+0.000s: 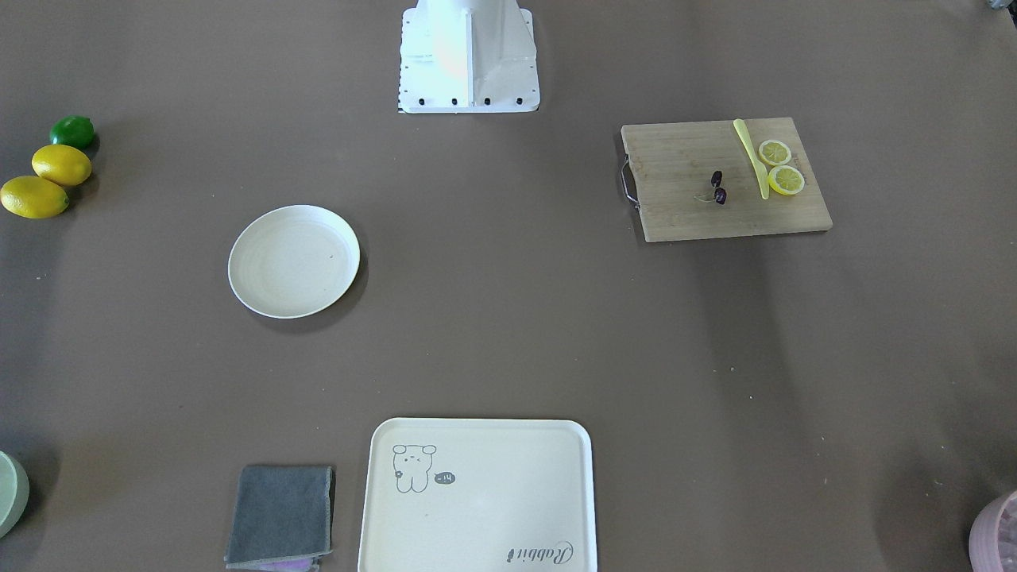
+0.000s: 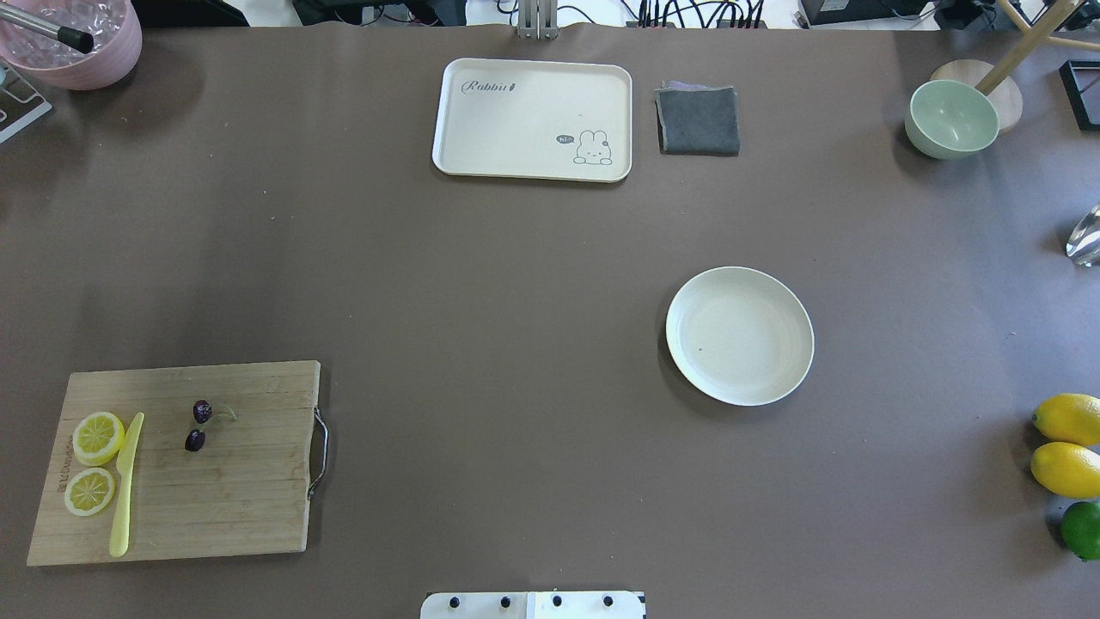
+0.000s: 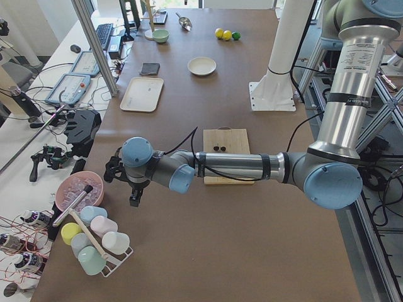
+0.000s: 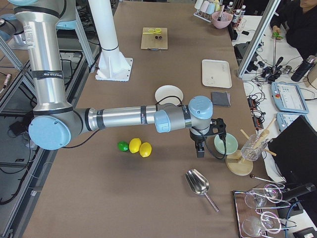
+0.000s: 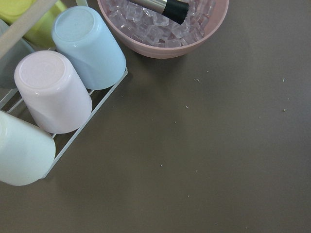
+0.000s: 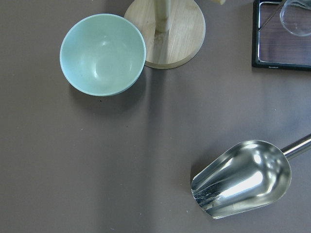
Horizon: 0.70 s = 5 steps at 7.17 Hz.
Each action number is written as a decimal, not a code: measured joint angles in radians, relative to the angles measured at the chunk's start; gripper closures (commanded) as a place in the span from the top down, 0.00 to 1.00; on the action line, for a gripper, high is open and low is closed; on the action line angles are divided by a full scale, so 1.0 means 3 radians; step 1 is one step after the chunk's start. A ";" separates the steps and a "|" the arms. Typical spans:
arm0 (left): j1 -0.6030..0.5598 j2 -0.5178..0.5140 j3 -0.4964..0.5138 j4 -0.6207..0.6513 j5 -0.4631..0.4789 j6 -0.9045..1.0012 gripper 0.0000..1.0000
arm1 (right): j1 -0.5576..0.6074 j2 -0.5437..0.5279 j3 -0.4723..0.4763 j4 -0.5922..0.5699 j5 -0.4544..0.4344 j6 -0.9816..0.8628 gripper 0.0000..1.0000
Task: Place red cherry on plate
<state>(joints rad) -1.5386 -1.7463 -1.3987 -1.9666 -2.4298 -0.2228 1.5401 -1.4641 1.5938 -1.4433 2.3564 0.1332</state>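
The red cherry, a small dark pair on thin stems, lies on the wooden cutting board on the robot's left side. The round cream plate sits bare on the robot's right half. Neither gripper shows in the overhead or front view. In the side views the left gripper hangs by the pink ice bowl, far from the cherry. The right gripper hangs near the green bowl, beyond the plate. Both grippers are open.
Two lemon slices and a yellow knife share the board. A cream tray and grey cloth lie at the far edge. Lemons and a lime, a green bowl, a metal scoop, a cup rack and an ice bowl ring the ends.
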 measured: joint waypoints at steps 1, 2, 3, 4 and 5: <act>0.0002 0.0002 0.0005 0.0000 0.0000 -0.0002 0.98 | 0.0000 0.0001 0.0002 0.0000 0.0001 0.0001 1.00; 0.0003 0.0004 0.0010 0.0000 0.0000 -0.0002 0.98 | 0.0000 0.0002 0.0003 0.0001 0.0002 0.0000 1.00; 0.0004 0.0007 0.0010 0.0000 -0.0001 -0.0002 0.98 | 0.0000 0.0001 0.0002 0.0003 0.0001 -0.0003 1.00; 0.0005 0.0012 0.0007 0.0000 -0.0003 -0.0003 0.98 | 0.0000 -0.0001 0.0001 0.0004 0.0000 -0.0004 1.00; 0.0005 0.0013 0.0008 0.0000 -0.0005 -0.0004 0.98 | 0.0000 -0.0004 0.0001 0.0004 0.0001 -0.0004 1.00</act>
<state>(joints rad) -1.5371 -1.7423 -1.3963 -1.9666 -2.4312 -0.2238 1.5401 -1.4652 1.5941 -1.4420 2.3565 0.1320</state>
